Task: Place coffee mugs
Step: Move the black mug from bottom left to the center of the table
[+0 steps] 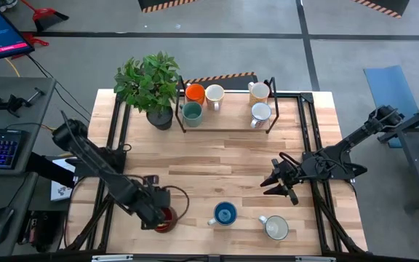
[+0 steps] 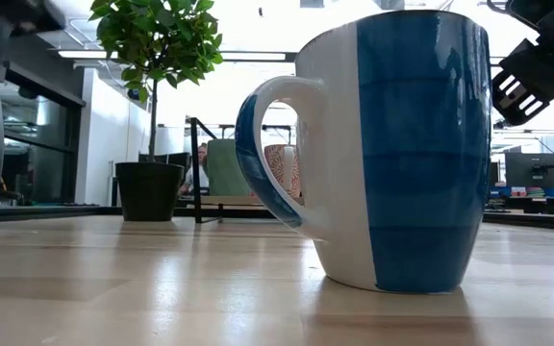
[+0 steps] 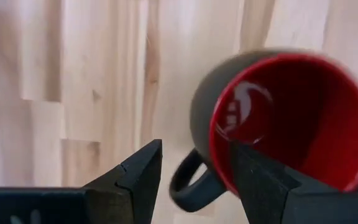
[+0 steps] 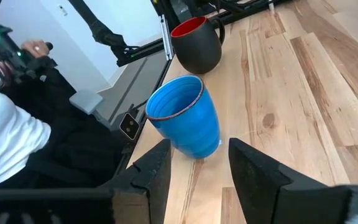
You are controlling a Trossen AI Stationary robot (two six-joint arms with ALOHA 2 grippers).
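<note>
A dark mug with a red inside stands near the table's near-left edge, and my open left gripper hangs right over it. In the left wrist view its handle lies between the fingers. The blue mug stands upright at the near middle, with a white mug to its right. My open right gripper hovers farther back on the right, holding nothing; the blue mug shows ahead of its fingers. Orange, cream, teal and two white mugs stand in the far rack. My left gripper comes at the red mug from above on its handle side. One finger stands over the rim and the red inside, the other outside beyond the handle. Whether either finger touches the mug I cannot tell.
A potted plant stands at the far left beside the black wire rack. Bare wood lies across the table's middle. A person in white sits beyond the near-left edge. Desks with a keyboard flank the left side.
</note>
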